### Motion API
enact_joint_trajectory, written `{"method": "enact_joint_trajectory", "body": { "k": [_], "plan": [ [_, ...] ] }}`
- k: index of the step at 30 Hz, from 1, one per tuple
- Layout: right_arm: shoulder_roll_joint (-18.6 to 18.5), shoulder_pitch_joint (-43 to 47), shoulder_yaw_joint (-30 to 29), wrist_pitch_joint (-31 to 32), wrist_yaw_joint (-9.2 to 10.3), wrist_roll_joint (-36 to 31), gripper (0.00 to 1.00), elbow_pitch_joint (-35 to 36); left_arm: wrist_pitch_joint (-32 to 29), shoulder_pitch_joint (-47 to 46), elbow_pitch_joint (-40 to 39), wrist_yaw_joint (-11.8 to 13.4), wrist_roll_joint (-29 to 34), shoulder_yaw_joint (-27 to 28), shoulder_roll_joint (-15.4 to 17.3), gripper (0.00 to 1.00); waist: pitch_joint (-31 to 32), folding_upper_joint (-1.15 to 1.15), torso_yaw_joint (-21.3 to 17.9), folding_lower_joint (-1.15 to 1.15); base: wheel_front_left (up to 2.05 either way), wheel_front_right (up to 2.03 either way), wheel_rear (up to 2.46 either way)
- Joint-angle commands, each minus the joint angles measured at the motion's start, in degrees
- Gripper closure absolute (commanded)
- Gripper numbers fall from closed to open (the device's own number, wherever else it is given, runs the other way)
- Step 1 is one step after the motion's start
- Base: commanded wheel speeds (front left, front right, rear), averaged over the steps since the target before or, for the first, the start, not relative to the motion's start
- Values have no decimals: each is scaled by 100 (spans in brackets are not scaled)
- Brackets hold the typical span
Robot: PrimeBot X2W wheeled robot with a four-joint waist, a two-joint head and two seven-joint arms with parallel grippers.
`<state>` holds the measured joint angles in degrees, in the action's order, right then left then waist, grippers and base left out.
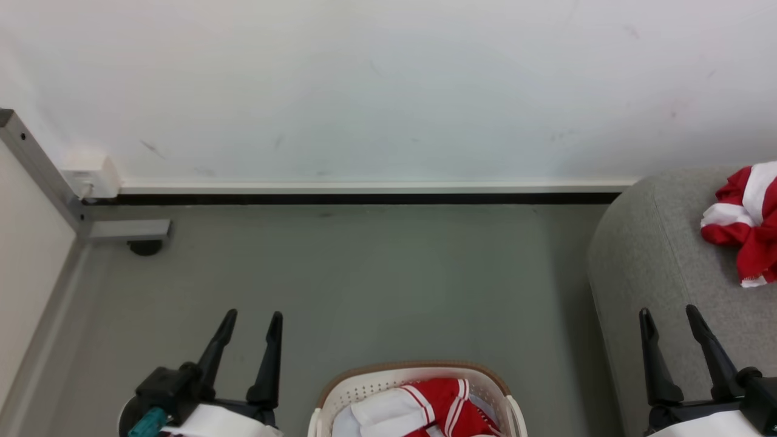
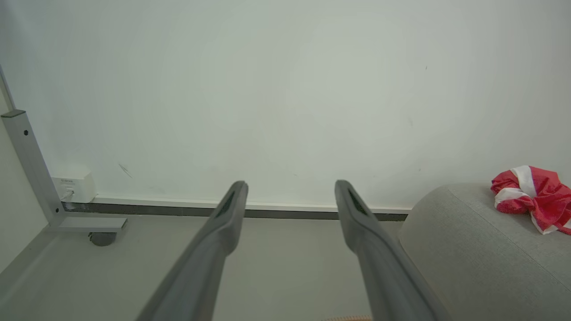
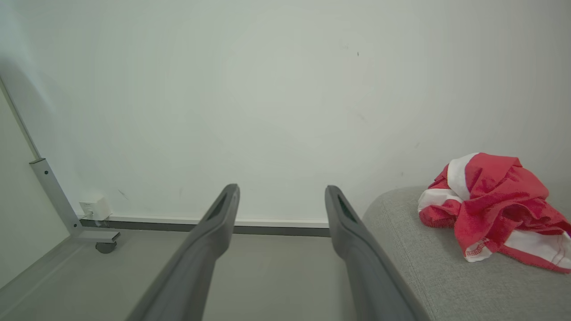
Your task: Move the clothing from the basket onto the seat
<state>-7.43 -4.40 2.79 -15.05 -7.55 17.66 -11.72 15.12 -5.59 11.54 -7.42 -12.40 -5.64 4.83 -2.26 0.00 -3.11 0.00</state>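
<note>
At the bottom middle of the head view stands the white perforated basket [image 1: 358,391] with a brown rim, holding red and white clothing [image 1: 434,406]. Another crumpled red and white garment [image 1: 743,218] lies on the grey seat [image 1: 655,261] at the right, also seen as a garment [image 3: 495,200] on the seat [image 3: 424,258] in the right wrist view and a garment [image 2: 533,196] in the left wrist view. My left gripper [image 1: 252,321] is open and empty, left of the basket above the floor. My right gripper [image 1: 671,318] is open and empty over the seat, near its left edge.
A white wall with a black baseboard [image 1: 364,198] closes the far side. A grey metal frame post with a foot and caster [image 1: 130,233] and a small white box [image 1: 91,173] stand at the left. Grey floor [image 1: 376,279] lies between the frame and the seat.
</note>
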Motion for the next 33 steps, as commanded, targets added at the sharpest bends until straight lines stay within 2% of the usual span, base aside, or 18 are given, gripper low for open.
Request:
{"method": "enact_joint_trajectory", "body": {
  "k": [1,10,16,23,33],
  "plan": [
    [-52,-55,-45,-16,13,-9,0,-45,4,-84,84,-3,-87,-16,33,0,-131,0,-87,0,0,0,0],
    [94,-428,-217,-9,13,-28,0,60,3,-766,735,-3,-318,-804,348,0,-908,0,-638,0,0,0,0],
    [245,-686,-274,-9,13,-148,0,247,3,-1274,1497,-3,-536,-1482,736,0,-1507,0,-1065,0,0,0,0],
    [387,-968,-314,-9,13,-213,0,565,-166,-2022,2541,-3,-678,-2445,1009,0,-2196,0,-1430,0,0,0,0],
    [457,-1360,-150,-9,13,-6,0,1081,-547,-3101,3845,-3,-866,-3894,1143,0,-3182,0,-1812,0,0,0,0]
  ]
}}
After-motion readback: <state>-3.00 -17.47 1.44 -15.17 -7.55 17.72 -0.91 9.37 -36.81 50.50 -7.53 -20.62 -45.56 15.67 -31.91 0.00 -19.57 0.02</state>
